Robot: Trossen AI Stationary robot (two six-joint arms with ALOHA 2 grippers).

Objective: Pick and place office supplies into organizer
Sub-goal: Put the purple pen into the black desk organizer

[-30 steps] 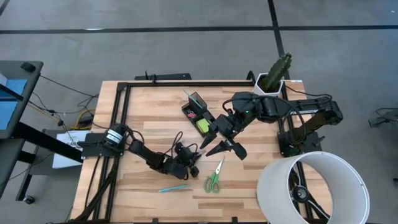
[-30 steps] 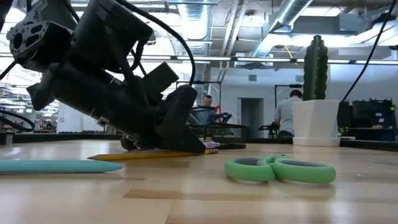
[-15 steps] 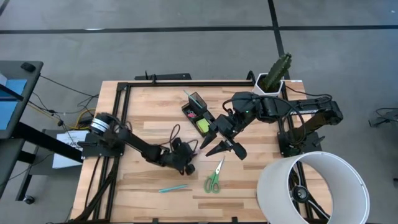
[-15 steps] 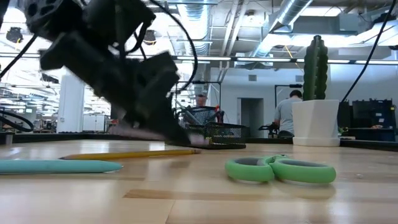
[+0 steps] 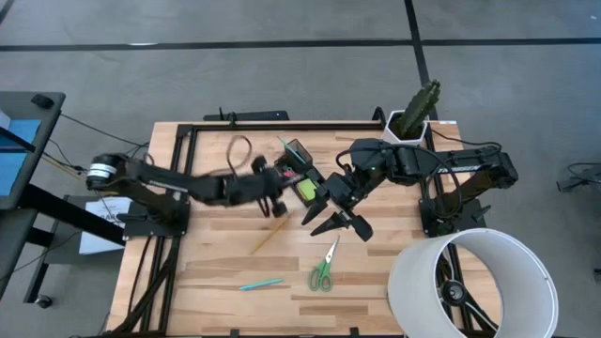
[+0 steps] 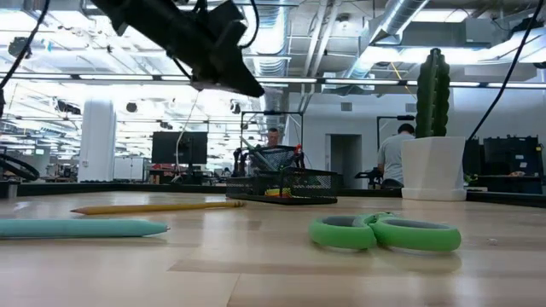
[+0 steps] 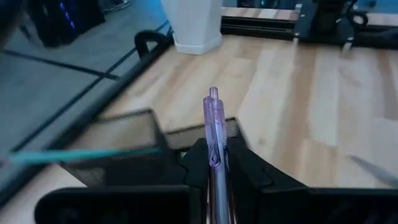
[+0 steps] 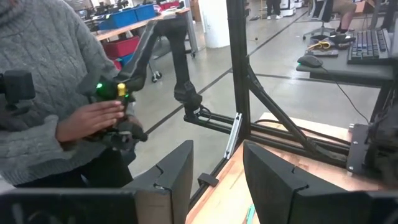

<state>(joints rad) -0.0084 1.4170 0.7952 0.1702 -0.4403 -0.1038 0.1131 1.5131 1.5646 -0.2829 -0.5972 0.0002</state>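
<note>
Above the black mesh organizer (image 5: pixel 299 169), the left gripper (image 5: pixel 274 182) pinches a pale purple pen (image 7: pixel 213 127).

On the wooden tabletop (image 5: pixel 216 244) lie a yellow pencil (image 5: pixel 269 234), a teal pen (image 5: pixel 260 284) and green-handled scissors (image 5: pixel 323 268), all well apart from the organizer. A lime-green sticky note pad (image 5: pixel 306 190) sits in the low tray of the organizer. The right gripper (image 5: pixel 336 214) hangs with its fingers partly open, between the organizer and the scissors. A white pot with a cactus (image 5: pixel 413 117) stands at the far edge. In the right wrist view a person in a grey sweater (image 8: pixel 46 93) handles a device. No writing or label can be read.
</note>
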